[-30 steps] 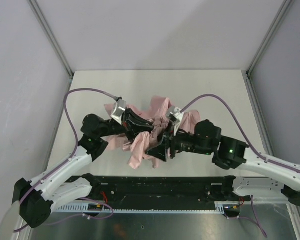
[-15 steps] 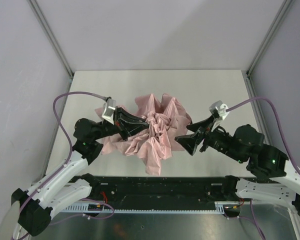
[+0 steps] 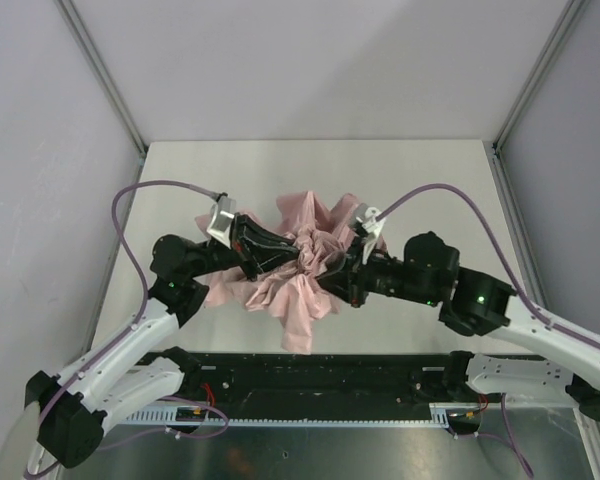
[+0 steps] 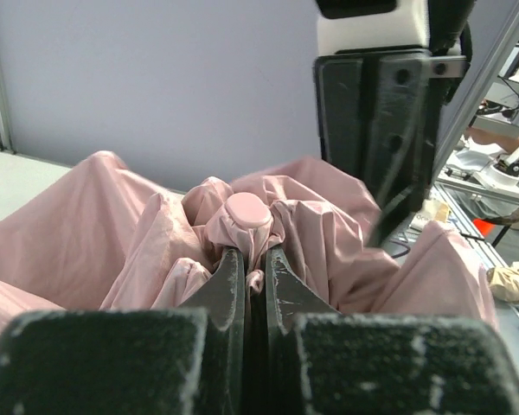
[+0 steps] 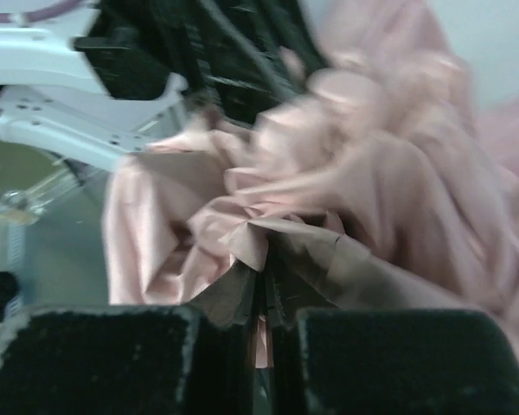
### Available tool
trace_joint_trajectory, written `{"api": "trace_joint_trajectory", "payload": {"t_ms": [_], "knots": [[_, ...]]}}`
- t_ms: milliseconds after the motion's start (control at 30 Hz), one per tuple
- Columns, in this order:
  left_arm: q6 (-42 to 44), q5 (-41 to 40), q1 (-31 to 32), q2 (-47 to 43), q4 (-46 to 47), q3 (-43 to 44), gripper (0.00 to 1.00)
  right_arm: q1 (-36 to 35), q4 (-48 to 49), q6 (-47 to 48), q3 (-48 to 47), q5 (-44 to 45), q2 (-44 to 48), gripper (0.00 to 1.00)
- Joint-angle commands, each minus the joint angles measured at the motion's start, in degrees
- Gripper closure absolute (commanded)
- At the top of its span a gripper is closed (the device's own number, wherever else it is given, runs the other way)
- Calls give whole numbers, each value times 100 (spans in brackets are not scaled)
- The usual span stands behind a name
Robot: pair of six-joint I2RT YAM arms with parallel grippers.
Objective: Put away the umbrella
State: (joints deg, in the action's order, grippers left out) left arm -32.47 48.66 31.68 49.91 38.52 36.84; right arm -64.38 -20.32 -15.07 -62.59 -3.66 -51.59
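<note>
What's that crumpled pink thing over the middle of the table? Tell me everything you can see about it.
It is a pale pink umbrella, its thin, slightly shiny fabric bunched into loose folds, neither open nor neatly rolled. It is held up above the pale table. A round pink cap pokes from the folds. The left end effector and right end effector each pinch its fabric.

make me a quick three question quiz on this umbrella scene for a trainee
1. True or false: the umbrella is neatly folded and strapped shut.
2. The left gripper is: A open; B shut on fabric just below the round pink cap; C out of view.
3. Fill in: the right gripper is shut on the umbrella's pink ____.
Key: 1 false; 2 B; 3 fabric.
</note>
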Motion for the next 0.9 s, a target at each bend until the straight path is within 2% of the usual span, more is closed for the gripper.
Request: {"api": "trace_joint_trajectory", "payload": {"t_ms": [0, 167, 333, 400, 533, 600, 733, 867], "knots": [[-207, -5, -29, 181, 543, 211, 100, -116, 1423, -607, -73, -1500, -339, 88], [-155, -21, -56, 102, 587, 155, 100, -175, 1187, -678, -77, -1673, -332, 69], [-164, -50, -126, -25, 632, 47, 100, -180, 913, -748, 113, -1851, -37, 58], [-175, -96, -180, -60, 644, 4, 100, -191, 1194, -931, 260, -2197, 96, 60], [-256, -183, -253, -64, 711, -42, 100, -290, 2278, -1574, 567, -2605, 136, 81], [-316, -178, -257, -13, 773, -34, 100, -405, 2893, -1836, 630, -2726, -78, 84], [-505, -110, -257, 81, 966, -47, 100, -530, 3554, -2045, 603, -2631, -711, 59], [-526, -170, -278, -70, 1046, -166, 100, -599, 2457, -1544, 320, -1543, -825, 40]]}}
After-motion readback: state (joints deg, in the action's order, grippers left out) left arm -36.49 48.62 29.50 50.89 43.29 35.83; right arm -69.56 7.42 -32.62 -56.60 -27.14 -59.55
